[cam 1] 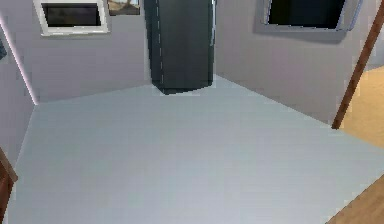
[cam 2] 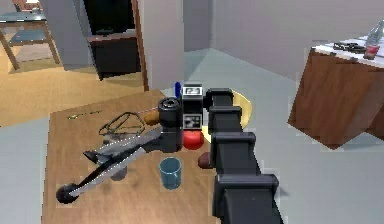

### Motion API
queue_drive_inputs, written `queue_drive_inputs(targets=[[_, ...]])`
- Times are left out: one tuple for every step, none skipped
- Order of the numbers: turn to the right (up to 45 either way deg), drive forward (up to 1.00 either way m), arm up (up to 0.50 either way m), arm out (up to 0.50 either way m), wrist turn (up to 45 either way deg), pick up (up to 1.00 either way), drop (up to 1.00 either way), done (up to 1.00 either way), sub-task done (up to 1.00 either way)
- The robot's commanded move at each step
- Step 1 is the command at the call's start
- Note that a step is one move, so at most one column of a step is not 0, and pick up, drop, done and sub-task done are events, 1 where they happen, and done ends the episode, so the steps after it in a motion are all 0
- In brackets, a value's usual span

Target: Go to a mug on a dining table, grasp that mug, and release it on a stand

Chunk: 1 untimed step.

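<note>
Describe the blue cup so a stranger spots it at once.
Start at the wooden table. Just left of the dark arm, low in the arm side view, stands the cup. The grey tool and red thing beside it differ: it is blue.

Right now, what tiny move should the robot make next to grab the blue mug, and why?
Probably roll the base back a little. The small blue mug stands on the brown wooden table beside the dark square arm, while the gripper points past it toward the arm side view's left, so it seems to overshoot the mug.
</note>
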Motion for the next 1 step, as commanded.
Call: queue_drive_inputs(targets=[[0.0,0.0,0.0,0.0,45.0,0.0,0.0,0.0,0.0]])
